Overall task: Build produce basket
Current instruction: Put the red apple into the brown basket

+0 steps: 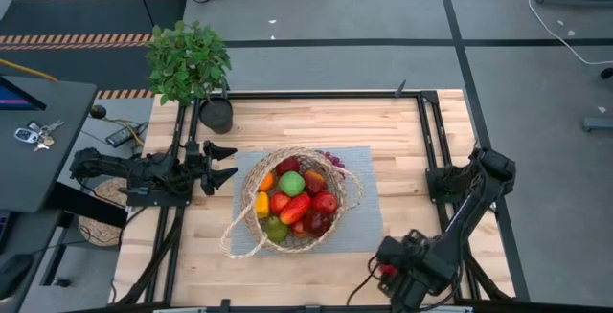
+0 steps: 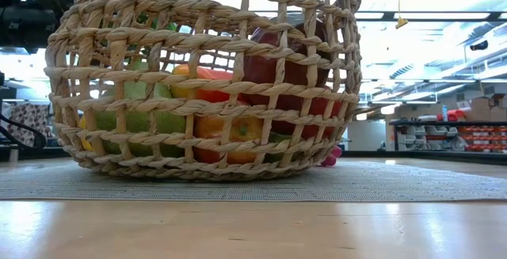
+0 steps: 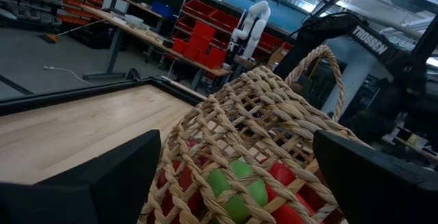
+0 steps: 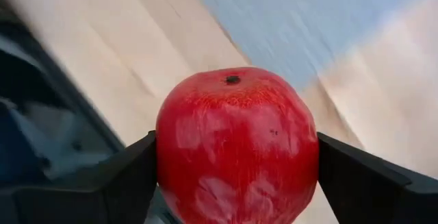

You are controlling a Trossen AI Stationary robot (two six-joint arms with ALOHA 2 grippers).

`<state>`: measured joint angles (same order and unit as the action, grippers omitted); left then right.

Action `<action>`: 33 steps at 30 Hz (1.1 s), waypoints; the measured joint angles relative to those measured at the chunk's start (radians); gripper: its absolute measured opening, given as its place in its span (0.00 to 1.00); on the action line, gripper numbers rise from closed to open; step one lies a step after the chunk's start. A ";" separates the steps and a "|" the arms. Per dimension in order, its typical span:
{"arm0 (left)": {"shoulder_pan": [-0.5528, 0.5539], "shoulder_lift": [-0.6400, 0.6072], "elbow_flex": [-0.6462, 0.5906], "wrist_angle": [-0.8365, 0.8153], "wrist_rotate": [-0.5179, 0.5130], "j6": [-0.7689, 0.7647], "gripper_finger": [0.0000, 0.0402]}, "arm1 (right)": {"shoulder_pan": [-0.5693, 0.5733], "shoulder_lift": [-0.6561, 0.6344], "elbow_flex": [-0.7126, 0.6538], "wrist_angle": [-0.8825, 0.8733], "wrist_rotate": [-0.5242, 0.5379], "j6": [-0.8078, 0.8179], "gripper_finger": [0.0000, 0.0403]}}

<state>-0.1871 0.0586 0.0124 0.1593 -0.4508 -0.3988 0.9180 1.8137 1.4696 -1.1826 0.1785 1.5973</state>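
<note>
The tan wicker basket (image 1: pixel 295 203) stands on a grey mat (image 1: pixel 369 222) at the table's middle, filled with produce: a green apple (image 1: pixel 291 183), red apples, an orange, a yellow pepper. Purple grapes (image 1: pixel 332 159) lie on the mat by its far rim. My left gripper (image 1: pixel 222 164) is open, level, just left of the basket, whose woven wall (image 3: pixel 233 148) stands beyond its fingertips. My right gripper (image 1: pixel 383 269) is near the table's near right edge, shut on a red apple (image 4: pixel 236 145). My right gripper pinches the red apple by its two opposite sides (image 4: pixel 164 155) between its two fingers. The apple fills the gap between them, its stem dimple (image 4: pixel 233 79) toward the camera. It sits clear above the wood and mat.
A black pot with a leafy plant (image 1: pixel 190 59) stands at the table's far left corner. Black frame rails (image 1: pixel 436 131) run along the table's edges. Bare wood lies right of the mat and along the near edge.
</note>
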 joint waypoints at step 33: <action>0.000 0.000 0.000 0.000 0.000 0.000 0.97 | -0.165 0.000 0.174 0.831 0.761 -1.253 0.90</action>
<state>-0.1873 0.0587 0.0124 0.1591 -0.4507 -0.3988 0.7530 1.8133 1.6440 -0.3513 0.9392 0.3439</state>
